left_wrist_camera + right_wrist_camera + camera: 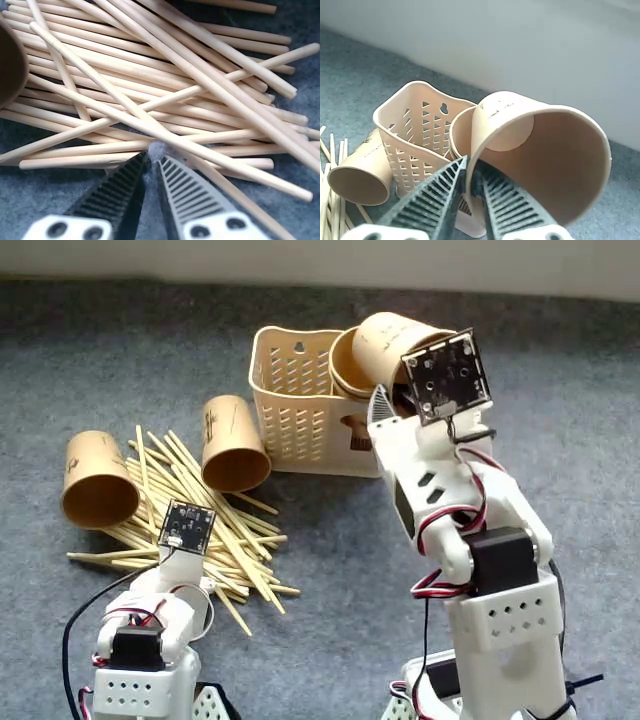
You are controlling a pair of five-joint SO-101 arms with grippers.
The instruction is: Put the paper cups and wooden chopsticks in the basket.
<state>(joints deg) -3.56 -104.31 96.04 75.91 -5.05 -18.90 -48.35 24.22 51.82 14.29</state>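
One paper cup (392, 345) sideways in right gripper (470, 165), mouth away from basket (290, 400)

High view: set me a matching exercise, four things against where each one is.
Things
1. tilted paper cup
2. half-hidden paper cup
3. leftmost paper cup
4. chopsticks

Places
A. scattered on the carpet in front of the left gripper
B. inside the basket
C. gripped by the right gripper
D. lying on its side at the pile's edge

Pairs: 1-C, 2-B, 3-D, 4-A.
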